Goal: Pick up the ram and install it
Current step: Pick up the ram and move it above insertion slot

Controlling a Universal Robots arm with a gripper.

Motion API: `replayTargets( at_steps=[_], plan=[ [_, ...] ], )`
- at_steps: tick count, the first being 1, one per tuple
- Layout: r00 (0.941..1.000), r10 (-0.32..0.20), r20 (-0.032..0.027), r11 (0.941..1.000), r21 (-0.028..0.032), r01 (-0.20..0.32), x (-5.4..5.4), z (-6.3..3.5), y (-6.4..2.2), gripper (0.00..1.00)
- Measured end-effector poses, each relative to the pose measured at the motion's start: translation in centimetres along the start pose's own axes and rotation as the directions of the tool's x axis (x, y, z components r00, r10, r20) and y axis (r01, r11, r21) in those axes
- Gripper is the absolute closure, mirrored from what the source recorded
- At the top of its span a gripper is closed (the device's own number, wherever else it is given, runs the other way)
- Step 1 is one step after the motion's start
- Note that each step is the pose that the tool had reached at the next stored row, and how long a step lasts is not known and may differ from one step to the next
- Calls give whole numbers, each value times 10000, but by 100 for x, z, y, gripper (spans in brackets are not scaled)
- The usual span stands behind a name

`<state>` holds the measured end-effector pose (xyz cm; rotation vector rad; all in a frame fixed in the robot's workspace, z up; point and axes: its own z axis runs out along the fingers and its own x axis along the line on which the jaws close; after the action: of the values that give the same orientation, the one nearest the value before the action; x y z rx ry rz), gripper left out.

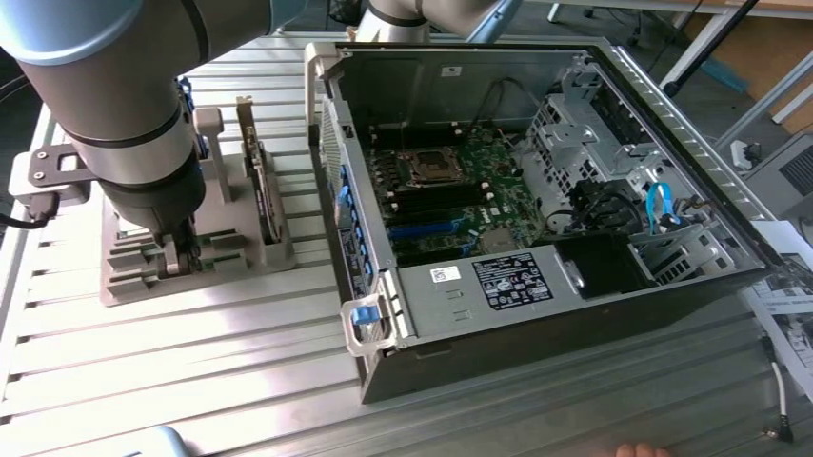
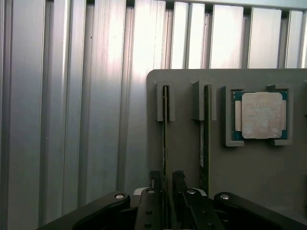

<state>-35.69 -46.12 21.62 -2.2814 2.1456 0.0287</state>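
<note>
The ram (image 2: 165,124) stands on edge in a slot of the grey holder (image 2: 187,153), seen edge-on as a thin dark line. My gripper (image 2: 166,179) is open, with one fingertip on each side of the ram's near end and a small gap to it. In the exterior view the gripper (image 1: 178,259) reaches down into the holder (image 1: 140,281) at the exterior view's left, and the arm hides the ram there. The open computer case (image 1: 508,314) lies at the exterior view's right, its motherboard (image 1: 464,181) facing up.
A second, darker board (image 2: 205,129) stands in the neighbouring slot; it is another ram stick. A square silver processor chip (image 2: 261,115) lies in a recess of the holder. Ribbed aluminium table (image 1: 190,362) all round. A fingertip (image 1: 635,449) shows at the front edge.
</note>
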Motion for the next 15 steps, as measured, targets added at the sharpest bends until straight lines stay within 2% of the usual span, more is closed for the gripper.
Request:
replayTargets(
  at_steps=[9, 15],
  plan=[
    [10000, 1, 0, 10000, 0, -1, -2, 22, -1, 76],
    [10000, 2, 1, 10000, 1, -2, -2, 22, -30, 76]
  ],
)
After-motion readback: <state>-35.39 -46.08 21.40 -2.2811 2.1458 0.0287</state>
